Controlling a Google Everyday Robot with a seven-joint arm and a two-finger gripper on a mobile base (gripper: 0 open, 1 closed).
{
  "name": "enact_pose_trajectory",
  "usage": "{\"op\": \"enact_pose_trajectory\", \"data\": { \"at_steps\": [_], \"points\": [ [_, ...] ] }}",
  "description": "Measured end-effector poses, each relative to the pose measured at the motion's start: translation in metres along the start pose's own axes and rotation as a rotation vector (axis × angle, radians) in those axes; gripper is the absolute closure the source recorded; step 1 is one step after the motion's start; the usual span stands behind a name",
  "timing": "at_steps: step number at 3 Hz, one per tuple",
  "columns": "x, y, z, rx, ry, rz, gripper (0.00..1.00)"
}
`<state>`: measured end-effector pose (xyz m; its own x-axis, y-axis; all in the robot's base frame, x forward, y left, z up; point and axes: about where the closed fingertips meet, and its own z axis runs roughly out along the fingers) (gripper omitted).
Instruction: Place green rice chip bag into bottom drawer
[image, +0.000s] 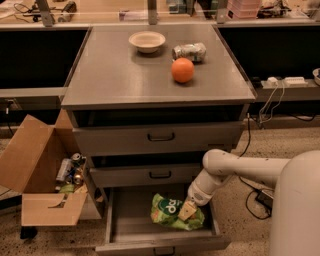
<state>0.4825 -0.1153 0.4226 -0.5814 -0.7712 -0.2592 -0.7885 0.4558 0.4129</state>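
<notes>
I see green rice chip bag (169, 209) lying in bottom drawer (127, 222); gripper (187, 211) on it, can't tell if released. Release it if still held, then retract up and right.

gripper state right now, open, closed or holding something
gripper: cannot be told; it is down in the bottom drawer, right against the green rice chip bag lying there.

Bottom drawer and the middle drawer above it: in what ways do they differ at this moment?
The bottom drawer stands pulled out, open from above; the middle drawer is shut. The bottom drawer holds the green rice chip bag, with the claw at the bag's right side; the middle drawer's inside is hidden. Both are grey, each with a dark handle at the front, in one cabinet.
</notes>
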Motion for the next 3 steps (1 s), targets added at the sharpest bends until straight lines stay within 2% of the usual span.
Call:
{"op": "enact_pose_trajectory", "data": {
  "at_steps": [1, 2, 3],
  "points": [
    [0.0, 0.0, 0.0, 0.0, 0.0, 0.0, 1.0],
    [0.015, -0.033, 0.04, 0.033, 0.005, 0.112, 1.0],
    [0.029, -0.069, 0.077, 0.078, -0.04, 0.217, 1.0]
  ]
}}
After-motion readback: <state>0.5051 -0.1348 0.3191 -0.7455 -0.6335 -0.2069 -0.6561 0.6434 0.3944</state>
